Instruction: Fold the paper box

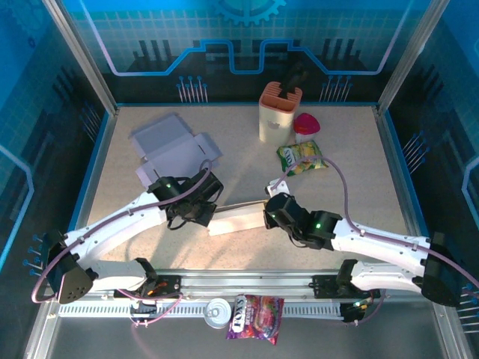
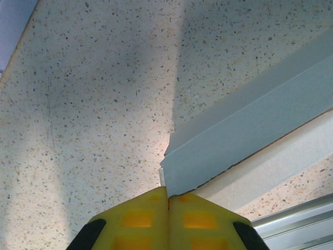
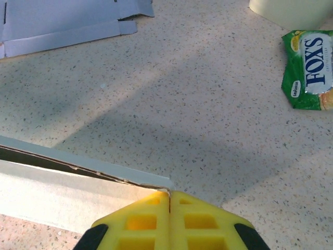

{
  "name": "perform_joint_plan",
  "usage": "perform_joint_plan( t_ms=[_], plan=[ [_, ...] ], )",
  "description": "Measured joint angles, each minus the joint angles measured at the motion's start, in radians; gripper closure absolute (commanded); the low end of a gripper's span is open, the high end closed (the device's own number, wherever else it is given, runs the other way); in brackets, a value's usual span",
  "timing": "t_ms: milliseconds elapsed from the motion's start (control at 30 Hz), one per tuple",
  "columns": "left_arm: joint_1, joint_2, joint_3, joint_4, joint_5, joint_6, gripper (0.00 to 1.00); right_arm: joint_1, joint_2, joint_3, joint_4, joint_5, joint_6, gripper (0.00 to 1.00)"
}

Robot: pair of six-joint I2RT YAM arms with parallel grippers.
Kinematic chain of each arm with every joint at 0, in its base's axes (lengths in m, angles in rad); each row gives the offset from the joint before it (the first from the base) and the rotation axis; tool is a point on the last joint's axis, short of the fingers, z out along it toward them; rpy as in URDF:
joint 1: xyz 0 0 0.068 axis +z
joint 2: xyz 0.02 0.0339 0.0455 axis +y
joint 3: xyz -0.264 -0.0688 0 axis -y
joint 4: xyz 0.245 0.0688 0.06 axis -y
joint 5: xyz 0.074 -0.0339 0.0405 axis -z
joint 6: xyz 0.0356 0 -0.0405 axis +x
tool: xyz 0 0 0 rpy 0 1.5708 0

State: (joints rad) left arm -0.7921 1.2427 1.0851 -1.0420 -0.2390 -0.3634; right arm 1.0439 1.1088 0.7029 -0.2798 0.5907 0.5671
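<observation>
While the paper box lies near the middle of the tabletop, we have the left fingers pinched shut on its left end and the right fingers shut on its right end. Its long axis runs straight between them, both arms equally near.

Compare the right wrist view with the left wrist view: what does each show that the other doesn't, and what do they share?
Right wrist, not left: a green Fox's candy bag and the base of a cream container. Left wrist, not right: a silver metal rail. Shared: the long white paper box, the speckled table, and a yellow gripper shut on the box's end, left gripper in one, right gripper in the other.
</observation>
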Motion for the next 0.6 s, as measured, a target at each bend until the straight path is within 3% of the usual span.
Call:
perform_joint_plan(
  t_ms=[267,600],
  plan=[
    [0.035,0.000,0.006,0.000,0.056,-0.058,1.00,0.045,0.062,0.032,-0.018,0.113,0.078,1.00],
    [0.075,0.000,0.007,0.001,0.132,-0.102,1.00,0.056,0.083,0.044,-0.026,0.143,0.108,1.00]
  ],
)
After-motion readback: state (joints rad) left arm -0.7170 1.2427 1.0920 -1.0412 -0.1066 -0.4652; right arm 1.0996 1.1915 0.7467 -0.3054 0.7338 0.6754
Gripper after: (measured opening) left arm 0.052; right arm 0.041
